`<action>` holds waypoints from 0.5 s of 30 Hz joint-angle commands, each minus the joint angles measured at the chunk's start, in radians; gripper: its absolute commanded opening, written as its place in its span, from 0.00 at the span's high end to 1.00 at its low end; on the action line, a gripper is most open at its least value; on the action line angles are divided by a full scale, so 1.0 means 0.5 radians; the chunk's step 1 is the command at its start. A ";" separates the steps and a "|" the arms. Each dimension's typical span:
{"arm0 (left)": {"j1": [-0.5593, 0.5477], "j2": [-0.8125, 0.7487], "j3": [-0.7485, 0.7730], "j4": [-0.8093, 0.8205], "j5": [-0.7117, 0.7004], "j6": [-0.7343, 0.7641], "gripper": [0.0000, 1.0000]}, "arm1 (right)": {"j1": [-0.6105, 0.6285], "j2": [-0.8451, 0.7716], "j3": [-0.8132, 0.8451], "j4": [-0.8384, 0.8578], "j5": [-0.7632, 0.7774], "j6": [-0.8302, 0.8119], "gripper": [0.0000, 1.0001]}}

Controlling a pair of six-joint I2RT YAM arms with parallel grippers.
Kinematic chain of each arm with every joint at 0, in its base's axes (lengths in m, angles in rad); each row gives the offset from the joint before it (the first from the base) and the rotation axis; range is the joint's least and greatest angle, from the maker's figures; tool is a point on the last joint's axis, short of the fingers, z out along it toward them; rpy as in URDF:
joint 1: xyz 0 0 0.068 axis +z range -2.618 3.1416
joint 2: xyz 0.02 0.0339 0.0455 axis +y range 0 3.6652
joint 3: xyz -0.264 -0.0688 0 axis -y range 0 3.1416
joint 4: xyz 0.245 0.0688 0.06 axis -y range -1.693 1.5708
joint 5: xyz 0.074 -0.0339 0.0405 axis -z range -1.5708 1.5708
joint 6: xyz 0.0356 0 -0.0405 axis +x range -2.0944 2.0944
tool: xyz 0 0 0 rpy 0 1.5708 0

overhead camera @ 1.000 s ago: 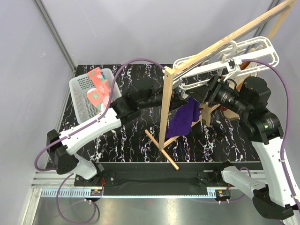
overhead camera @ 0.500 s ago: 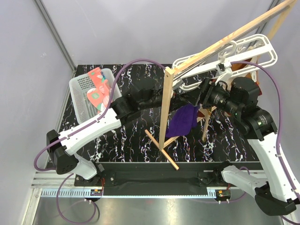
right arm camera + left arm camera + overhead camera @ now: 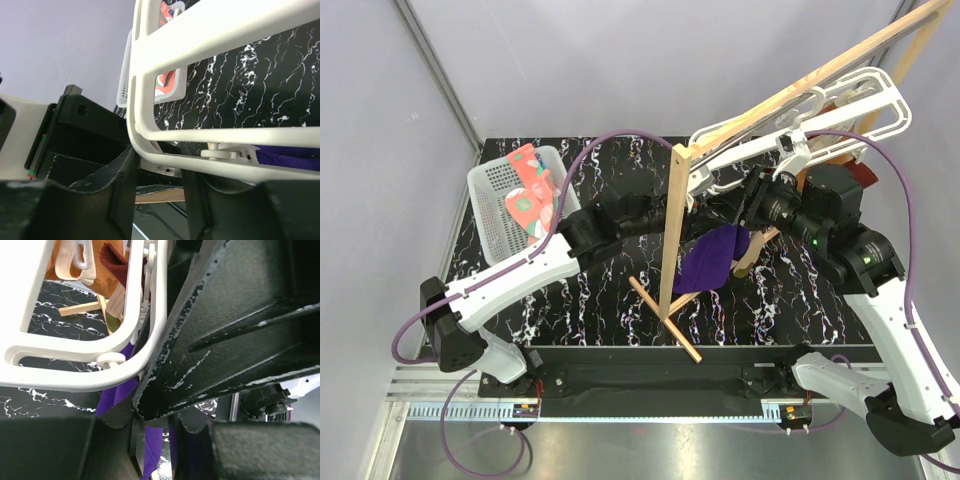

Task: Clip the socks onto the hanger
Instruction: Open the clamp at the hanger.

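The right arm [image 3: 840, 215] is swinging left, bringing its jaws to the hanger [image 3: 240, 30] beside the left jaws; the right jaws are still closing. The socks [image 3: 527, 190] are waiting in the far-left basket [image 3: 485, 182].

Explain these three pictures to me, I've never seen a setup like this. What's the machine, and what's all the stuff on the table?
These are two robot arms bolted at the near edge of a black marbled table. The wide picture looks down from above and behind them. The other two come from a camera on each wrist, so the dark blocks there are the arm's own fingers. On the table stand a white basket holding pink socks and a wooden rail stand. A white clip hanger hangs on the rail, with a purple cloth under it. The left gripper and right gripper are both at the hanger's frame; whether either grips it cannot be told.
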 commanded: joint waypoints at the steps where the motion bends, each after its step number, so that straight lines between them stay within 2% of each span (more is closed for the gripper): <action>1: -0.028 -0.094 0.037 0.000 -0.035 0.035 1.00 | 0.020 0.015 -0.004 0.085 0.118 0.005 0.58; 2: -0.028 -0.097 0.028 0.003 -0.048 0.032 1.00 | 0.020 0.015 -0.008 0.079 0.115 0.014 0.77; 3: -0.028 -0.116 0.022 0.010 -0.084 0.023 0.83 | 0.023 0.021 -0.011 0.070 0.106 0.017 0.88; 4: -0.028 -0.131 -0.011 0.022 -0.106 0.020 0.71 | 0.023 0.027 -0.014 0.073 0.100 0.020 0.98; 7: -0.006 -0.232 -0.106 0.095 -0.237 -0.029 0.43 | 0.023 0.015 -0.044 0.085 0.103 0.035 1.00; 11: 0.153 -0.435 -0.367 0.209 -0.210 -0.173 0.36 | 0.026 0.003 -0.057 0.055 0.164 0.014 1.00; 15: 0.395 -0.625 -0.539 0.105 -0.238 -0.226 0.35 | 0.026 -0.022 -0.072 0.049 0.198 -0.017 1.00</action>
